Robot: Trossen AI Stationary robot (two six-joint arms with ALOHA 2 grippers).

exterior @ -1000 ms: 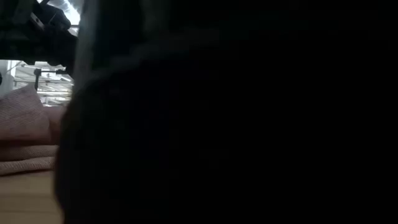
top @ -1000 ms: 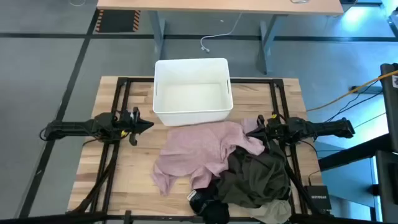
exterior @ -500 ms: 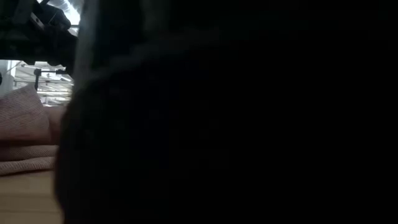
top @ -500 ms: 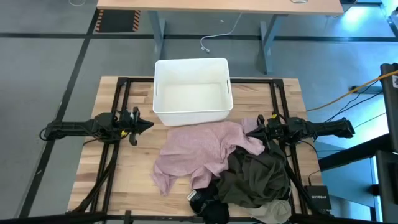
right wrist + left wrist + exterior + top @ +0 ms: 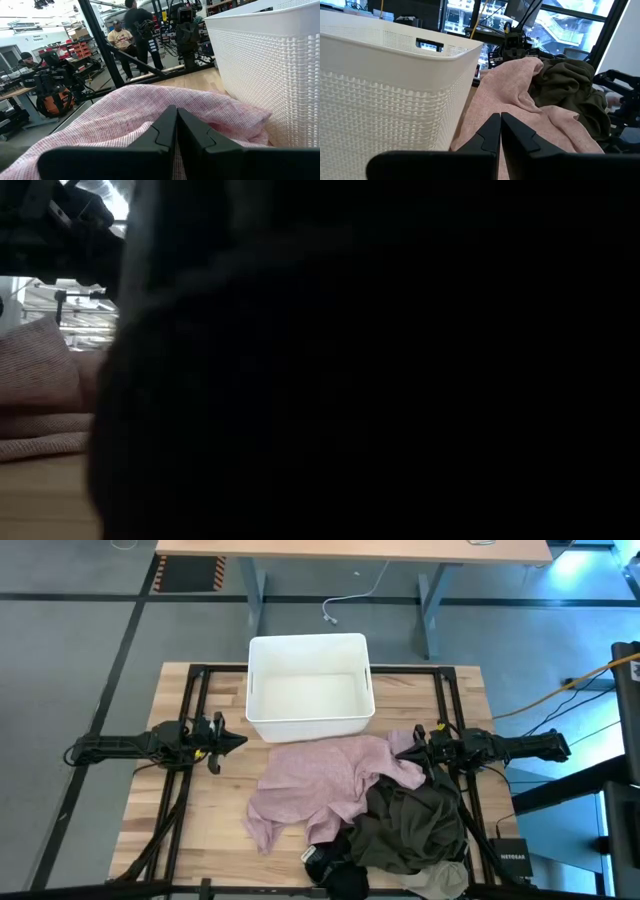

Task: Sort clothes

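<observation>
Lying in a loose heap on the near half of the wooden table (image 5: 210,810) are the clothes: a dusty pink garment (image 5: 315,785) spreads across the middle, its far edge just beside the white bin (image 5: 310,687). A dark olive green garment (image 5: 415,825) is bunched against the pink one's right side and lies partly under it. A black garment (image 5: 335,868) pokes out at the table's near edge under both, and a scrap of light beige-grey garment (image 5: 445,880) shows at the near right corner.

Seen from table height, a dark fabric mass fills nearly everything, with folds of pink cloth at the left.

The right gripper (image 5: 408,750) sits at the pink garment's right end, low over the cloth, fingers pressed together with nothing between them. The left gripper (image 5: 238,742) waits over bare wood on the left, near the bin's corner and apart from the pile, its fingers likewise closed and empty.

Beyond the table, people stand among racks and equipment.
</observation>
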